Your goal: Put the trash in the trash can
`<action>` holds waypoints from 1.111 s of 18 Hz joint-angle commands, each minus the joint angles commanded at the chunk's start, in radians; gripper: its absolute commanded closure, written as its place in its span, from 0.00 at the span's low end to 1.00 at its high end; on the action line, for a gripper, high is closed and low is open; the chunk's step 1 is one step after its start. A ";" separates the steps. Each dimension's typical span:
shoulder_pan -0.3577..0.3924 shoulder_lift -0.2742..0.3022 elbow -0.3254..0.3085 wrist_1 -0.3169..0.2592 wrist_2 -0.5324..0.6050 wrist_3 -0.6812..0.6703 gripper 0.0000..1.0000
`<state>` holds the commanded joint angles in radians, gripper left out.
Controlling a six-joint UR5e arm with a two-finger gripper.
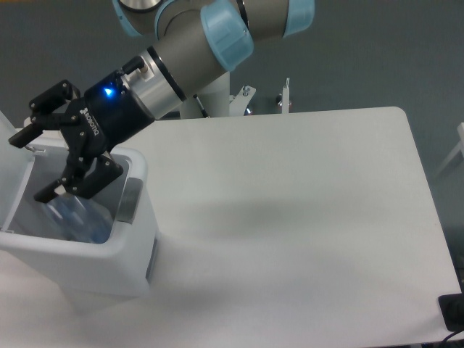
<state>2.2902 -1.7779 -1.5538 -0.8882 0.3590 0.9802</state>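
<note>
Item: gripper (pixel 35 165), black, two-finger, mounted on a grey arm (pixel 196 43) with light-blue joint caps. Position: over the open top of the trash can (pixel 134 239). State: fingers spread wide, grasping nothing; one finger (pixel 40 123) reaches toward the far rim, the other (pixel 80 181) sits low inside the opening. A blue indicator light (pixel 109 92) glows on the gripper body. White lettering runs along the black housing, reading "ROBOTIQ".

Item: trash can, white rectangular plastic, rounded corners, grey panel (pixel 130 200) on its near right wall. Hinged white lid (pixel 13 163) stands open at the left edge of view. Location: left end of the white table (pixel 304 239).

Item: crushed clear plastic bottle (pixel 76 216), bluish. Location: inside the trash can, lying below the gripper's lower finger and apart from it. Cap not distinguishable. No label legible.

Item: wrapper. Not discernible inside the bin.

Item: dark object (pixel 453 312) at the table's lower right corner, cut off by the frame.
</note>
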 joint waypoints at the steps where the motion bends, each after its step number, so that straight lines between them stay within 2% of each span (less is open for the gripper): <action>1: 0.000 0.000 -0.002 0.000 0.000 0.005 0.00; 5: 0.020 -0.003 -0.008 -0.002 0.000 -0.001 0.00; 10: 0.161 -0.021 -0.015 -0.002 0.002 0.000 0.00; 13: 0.265 -0.029 -0.046 -0.002 0.011 0.008 0.00; 16: 0.342 -0.035 -0.061 -0.002 0.090 0.009 0.00; 20: 0.409 -0.061 -0.048 0.002 0.224 0.011 0.00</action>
<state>2.6997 -1.8392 -1.6015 -0.8867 0.5826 0.9909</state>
